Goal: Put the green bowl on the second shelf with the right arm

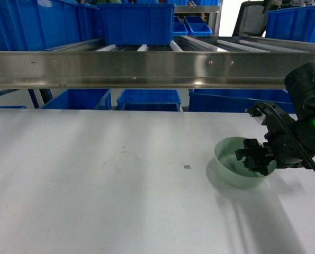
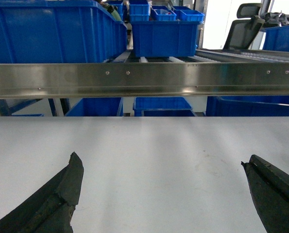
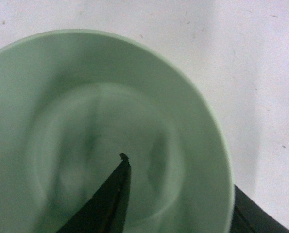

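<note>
The pale green bowl (image 1: 236, 159) sits on the white table at the right, below and in front of the second shelf (image 1: 146, 69), whose steel rail crosses the head view. My right gripper (image 1: 258, 156) reaches down over the bowl's right rim. In the right wrist view the green bowl (image 3: 95, 121) fills the frame; my right gripper (image 3: 179, 172) is open astride the rim, one finger inside the bowl and the other outside, partly hidden under the rim. My left gripper (image 2: 161, 162) is open over bare table and holds nothing.
A large blue crate (image 1: 138, 24) stands on the shelf rollers behind the rail, with more blue bins (image 1: 149, 99) under the shelf beyond the table's far edge. A small marker (image 1: 187, 166) lies mid-table. White table (image 1: 93, 185) stretches left of the bowl.
</note>
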